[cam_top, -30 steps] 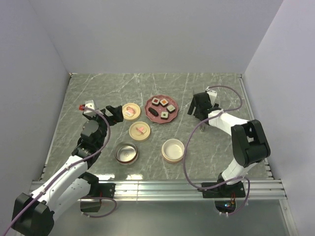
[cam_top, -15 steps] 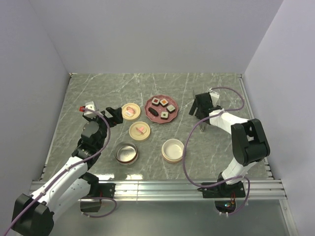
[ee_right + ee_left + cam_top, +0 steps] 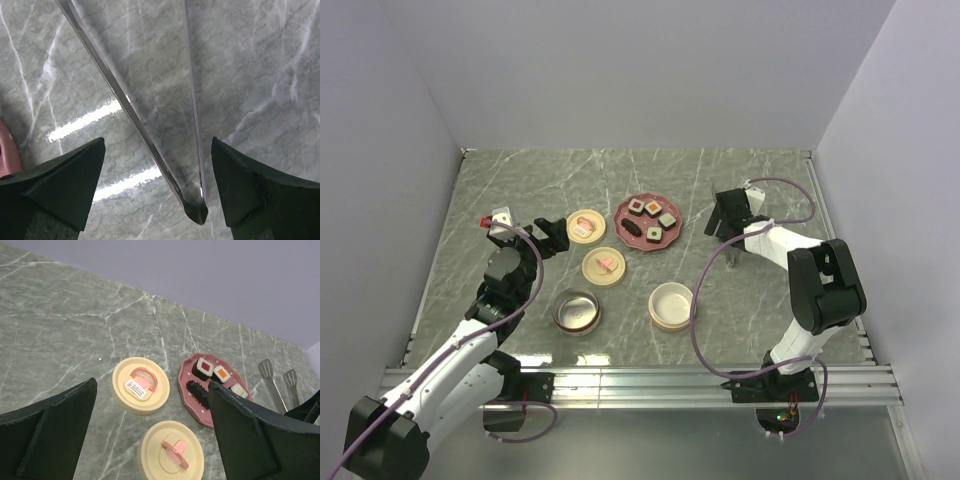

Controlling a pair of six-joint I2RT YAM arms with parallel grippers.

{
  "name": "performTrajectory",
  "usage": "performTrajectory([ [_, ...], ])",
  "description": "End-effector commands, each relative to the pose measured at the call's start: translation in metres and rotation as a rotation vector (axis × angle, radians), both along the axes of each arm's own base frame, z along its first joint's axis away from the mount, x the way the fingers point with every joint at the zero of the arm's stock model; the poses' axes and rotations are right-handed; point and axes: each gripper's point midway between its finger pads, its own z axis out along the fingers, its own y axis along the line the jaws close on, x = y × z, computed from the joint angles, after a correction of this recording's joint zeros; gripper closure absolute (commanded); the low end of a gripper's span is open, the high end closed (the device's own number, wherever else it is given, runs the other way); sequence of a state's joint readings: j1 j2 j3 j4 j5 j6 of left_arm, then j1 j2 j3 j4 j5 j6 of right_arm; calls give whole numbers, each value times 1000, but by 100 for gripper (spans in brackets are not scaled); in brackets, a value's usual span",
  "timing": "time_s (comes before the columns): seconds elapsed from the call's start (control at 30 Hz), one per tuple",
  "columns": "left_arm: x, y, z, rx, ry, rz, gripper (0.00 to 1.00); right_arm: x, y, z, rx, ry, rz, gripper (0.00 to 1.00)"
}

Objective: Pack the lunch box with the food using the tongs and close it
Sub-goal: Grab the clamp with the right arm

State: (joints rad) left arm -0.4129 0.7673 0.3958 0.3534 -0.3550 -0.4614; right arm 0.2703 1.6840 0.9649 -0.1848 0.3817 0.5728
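the tongs (image 3: pixel 127 107) lie flat on the stone table (image 3: pixel 520 180), just right of the pink plate (image 3: pixel 623 215) that holds the food (image 3: pixel 653 208). the right gripper (image 3: pixel 728 222) hovers right over them, its jaws spread wide with 1 finger on each side of the 2 slim arms, and it holds nothing. the left gripper (image 3: pixel 552 228) is also spread and empty, near the 2 cream lids.

the tongs look light, stiff and springy. their smooth metal is probably slippery and they sit low on the table, so a shallow pinch could skid off. the best hold is likely across both arms, part way up from the joined end, firm enough to stop twisting while leaving the tips free to close on a soft piece.
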Motion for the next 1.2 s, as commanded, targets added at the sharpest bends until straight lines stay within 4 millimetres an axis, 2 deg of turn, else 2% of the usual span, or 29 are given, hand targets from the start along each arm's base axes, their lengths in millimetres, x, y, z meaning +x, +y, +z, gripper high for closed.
performTrajectory([
  [0.0,-1,-2,13,-27,-43,-8,1,13,-2,13,4,-32,-32,7],
  [0.2,-5,0,16,-34,-55,-10,1,13,2,14,24,-29,-32,8],
  [0.27,-5,-1,17,-35,-58,-14,1,13,6,7,43,-14,-26,8],
  [0.33,-5,-2,17,-35,-55,-17,0,9,5,3,29,4,-40,19],
  [0.57,-6,-4,19,-37,-62,-34,1,7,6,0,27,25,-40,18],
  [0.87,-7,-5,19,-39,-65,-40,0,21,11,-1,-30,77,17,21],
  [1.03,-8,-5,20,-42,-69,-45,0,5,9,-2,-34,90,42,23],
  [1.1,-8,-6,20,-44,-71,-50,0,5,16,-2,-7,77,79,16],
  [1.17,-8,-6,20,-43,-68,-51,1,0,17,-3,1,88,98,14],
])
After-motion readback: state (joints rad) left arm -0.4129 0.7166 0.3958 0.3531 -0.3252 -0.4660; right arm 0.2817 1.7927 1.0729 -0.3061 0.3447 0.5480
